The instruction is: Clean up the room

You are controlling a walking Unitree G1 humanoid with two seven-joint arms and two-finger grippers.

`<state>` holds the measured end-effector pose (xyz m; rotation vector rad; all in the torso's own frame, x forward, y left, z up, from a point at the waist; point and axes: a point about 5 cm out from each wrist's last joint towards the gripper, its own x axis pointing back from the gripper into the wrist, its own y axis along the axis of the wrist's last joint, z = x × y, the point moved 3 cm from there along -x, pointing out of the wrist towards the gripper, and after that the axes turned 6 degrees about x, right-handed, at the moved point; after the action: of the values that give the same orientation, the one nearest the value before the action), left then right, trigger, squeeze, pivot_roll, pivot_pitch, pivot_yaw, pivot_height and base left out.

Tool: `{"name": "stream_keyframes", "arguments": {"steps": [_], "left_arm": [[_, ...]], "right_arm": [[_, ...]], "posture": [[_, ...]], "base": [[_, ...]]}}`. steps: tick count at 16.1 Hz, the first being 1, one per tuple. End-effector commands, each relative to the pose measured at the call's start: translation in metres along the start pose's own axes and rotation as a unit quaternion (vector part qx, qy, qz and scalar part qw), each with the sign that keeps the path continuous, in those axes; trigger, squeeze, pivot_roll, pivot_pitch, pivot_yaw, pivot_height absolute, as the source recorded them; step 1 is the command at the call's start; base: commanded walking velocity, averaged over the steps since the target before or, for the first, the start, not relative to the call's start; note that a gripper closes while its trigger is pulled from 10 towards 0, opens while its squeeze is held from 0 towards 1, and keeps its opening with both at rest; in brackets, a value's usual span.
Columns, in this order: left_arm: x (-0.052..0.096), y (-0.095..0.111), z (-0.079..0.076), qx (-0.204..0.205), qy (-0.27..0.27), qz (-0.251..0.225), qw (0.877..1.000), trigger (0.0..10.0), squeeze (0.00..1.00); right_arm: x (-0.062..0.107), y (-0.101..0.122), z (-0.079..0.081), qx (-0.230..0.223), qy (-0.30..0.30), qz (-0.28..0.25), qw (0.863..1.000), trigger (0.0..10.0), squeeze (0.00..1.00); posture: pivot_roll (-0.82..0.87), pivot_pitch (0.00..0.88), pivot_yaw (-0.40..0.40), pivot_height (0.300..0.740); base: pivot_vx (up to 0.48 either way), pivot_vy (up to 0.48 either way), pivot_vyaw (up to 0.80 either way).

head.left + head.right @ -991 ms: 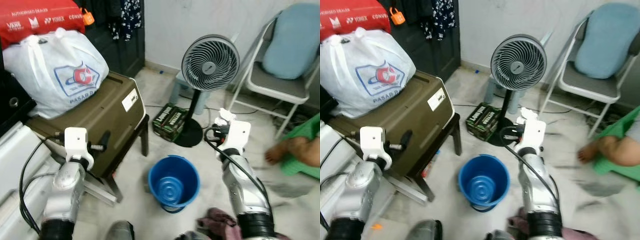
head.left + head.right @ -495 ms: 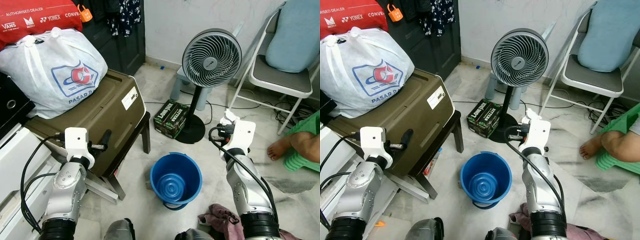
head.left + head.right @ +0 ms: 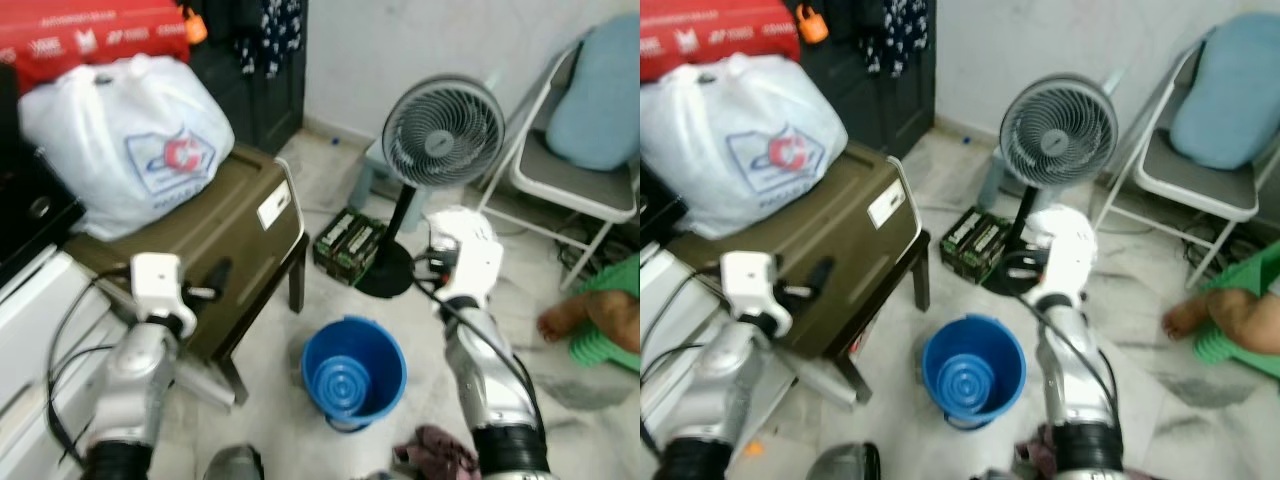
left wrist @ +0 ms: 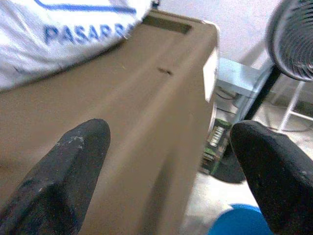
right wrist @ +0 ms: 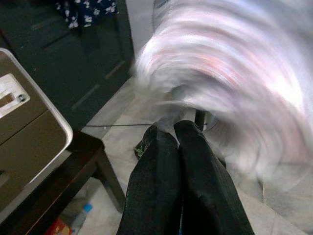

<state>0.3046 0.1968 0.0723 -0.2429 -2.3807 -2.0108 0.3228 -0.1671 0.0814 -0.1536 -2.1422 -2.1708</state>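
My right gripper [image 5: 175, 128] is shut on a crumpled white wad [image 3: 455, 223], which smears into a pale blur [image 5: 230, 93] in the right wrist view. It is held up in front of the fan's pole, above and to the right of the blue bucket [image 3: 353, 372]. The bucket stands open on the floor between my arms. My left gripper [image 4: 171, 132] is open with nothing between its fingers and hovers by the side of the brown case [image 3: 225, 225]. A pinkish cloth [image 3: 435, 450] lies on the floor by my right arm's base.
A white printed bag [image 3: 125, 140] sits on the brown case. A standing fan [image 3: 443, 132], a green box [image 3: 350, 243] and a folding chair [image 3: 570, 180] stand behind the bucket. A person's foot [image 3: 565, 320] rests on the floor at the right.
The camera has shifted and the picture has blurred. My right gripper with the white wad stands a little higher against the fan. The left arm holds its place.
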Motion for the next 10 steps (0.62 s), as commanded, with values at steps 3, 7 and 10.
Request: {"name": "stream_keyframes", "arguments": {"steps": [3,7,10], "left_arm": [[-0.001,0.005,-0.017,0.016,-0.041,-0.005,0.999,10.0,0.00],[0.001,0.004,-0.023,0.022,-0.059,-0.004,0.998,10.0,0.00],[0.006,0.008,-0.038,0.033,-0.100,-0.002,0.994,10.0,0.00]], "right_arm": [[0.002,-0.002,-0.010,0.004,-0.014,0.003,1.000,10.0,0.00],[0.002,-0.001,-0.011,0.005,-0.015,0.002,1.000,10.0,0.00],[0.001,-0.001,-0.011,0.006,-0.014,0.002,1.000,10.0,0.00]], "posture": [[-0.02,0.071,-0.037,0.740],[-0.02,0.072,-0.041,0.740],[-0.02,0.071,-0.044,0.740]], "base": [[0.095,0.000,0.00],[0.000,0.000,0.00],[0.000,0.000,0.00]]}}
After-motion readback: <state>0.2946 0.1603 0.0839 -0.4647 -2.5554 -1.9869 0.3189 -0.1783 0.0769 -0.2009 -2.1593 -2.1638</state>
